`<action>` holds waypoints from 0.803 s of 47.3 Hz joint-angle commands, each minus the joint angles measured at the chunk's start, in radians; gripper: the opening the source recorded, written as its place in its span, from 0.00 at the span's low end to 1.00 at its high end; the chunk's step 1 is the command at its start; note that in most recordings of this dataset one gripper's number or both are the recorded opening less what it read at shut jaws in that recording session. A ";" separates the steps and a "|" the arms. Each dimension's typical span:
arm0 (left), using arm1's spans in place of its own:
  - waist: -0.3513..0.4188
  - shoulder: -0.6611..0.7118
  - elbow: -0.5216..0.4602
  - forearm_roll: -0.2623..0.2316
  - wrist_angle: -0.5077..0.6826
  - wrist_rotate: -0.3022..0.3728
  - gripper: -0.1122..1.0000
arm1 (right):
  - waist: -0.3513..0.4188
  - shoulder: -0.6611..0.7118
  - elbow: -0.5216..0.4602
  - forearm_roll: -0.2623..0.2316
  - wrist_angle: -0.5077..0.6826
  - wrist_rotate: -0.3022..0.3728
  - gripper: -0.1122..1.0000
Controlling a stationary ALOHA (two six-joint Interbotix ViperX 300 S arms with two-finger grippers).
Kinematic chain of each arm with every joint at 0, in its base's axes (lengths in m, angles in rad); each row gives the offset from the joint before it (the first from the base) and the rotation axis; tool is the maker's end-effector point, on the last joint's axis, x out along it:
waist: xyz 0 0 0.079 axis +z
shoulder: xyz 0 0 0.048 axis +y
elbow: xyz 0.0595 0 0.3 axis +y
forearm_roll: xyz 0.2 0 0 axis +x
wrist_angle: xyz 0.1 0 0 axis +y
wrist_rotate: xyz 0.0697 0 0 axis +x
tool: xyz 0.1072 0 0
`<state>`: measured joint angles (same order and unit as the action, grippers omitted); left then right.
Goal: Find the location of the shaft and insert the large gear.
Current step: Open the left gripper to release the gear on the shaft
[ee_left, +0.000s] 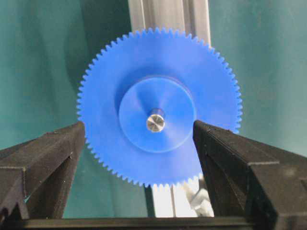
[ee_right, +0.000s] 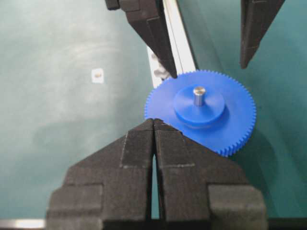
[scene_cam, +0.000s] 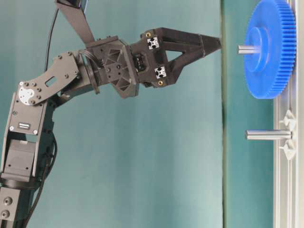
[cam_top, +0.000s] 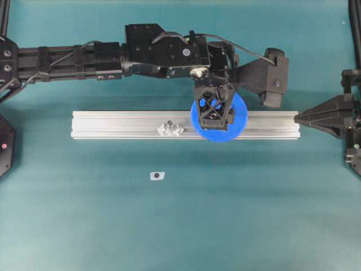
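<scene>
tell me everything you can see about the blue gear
The gear is a bright blue disc, plastic by its look, with fine teeth all round its rim and a raised round hub. It lies flat on the aluminium rail, overhanging both edges, threaded on a metal shaft whose tip stands out above the hub. The left gripper is open above it, fingers clear of it.

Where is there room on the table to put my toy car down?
The wide teal stretch on the near side of the silver rail is bare except for one small clear mount. It is crowded around the large gear, now on its shaft, with the open left gripper above it.
</scene>
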<state>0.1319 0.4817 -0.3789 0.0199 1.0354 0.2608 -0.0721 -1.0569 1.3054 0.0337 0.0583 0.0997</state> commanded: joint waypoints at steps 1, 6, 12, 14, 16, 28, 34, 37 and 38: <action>-0.002 -0.025 -0.026 0.003 -0.002 0.002 0.88 | -0.002 0.005 -0.009 0.000 -0.006 0.011 0.08; -0.002 -0.023 -0.026 0.003 -0.002 0.002 0.88 | -0.002 0.005 -0.009 0.000 -0.005 0.011 0.08; 0.000 -0.025 -0.026 0.003 -0.002 0.000 0.88 | -0.002 0.005 -0.009 0.000 -0.006 0.011 0.08; -0.002 -0.025 -0.026 0.003 -0.002 0.000 0.88 | -0.002 0.005 -0.009 0.000 -0.006 0.011 0.08; -0.002 -0.025 -0.026 0.002 0.000 -0.002 0.88 | -0.002 0.005 -0.009 0.000 -0.006 0.011 0.08; -0.009 -0.034 -0.026 0.002 -0.003 -0.006 0.88 | -0.002 0.005 -0.008 0.002 -0.006 0.011 0.08; -0.020 -0.048 -0.021 0.002 -0.006 -0.008 0.88 | -0.002 0.005 -0.006 0.000 -0.006 0.011 0.08; -0.023 -0.057 -0.020 0.002 -0.008 -0.008 0.88 | -0.002 0.005 -0.008 0.000 -0.006 0.011 0.08; -0.026 -0.063 -0.018 0.003 -0.009 -0.008 0.88 | -0.002 0.005 -0.008 0.000 -0.006 0.011 0.08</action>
<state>0.1181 0.4801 -0.3789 0.0199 1.0324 0.2546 -0.0721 -1.0569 1.3085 0.0337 0.0583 0.0997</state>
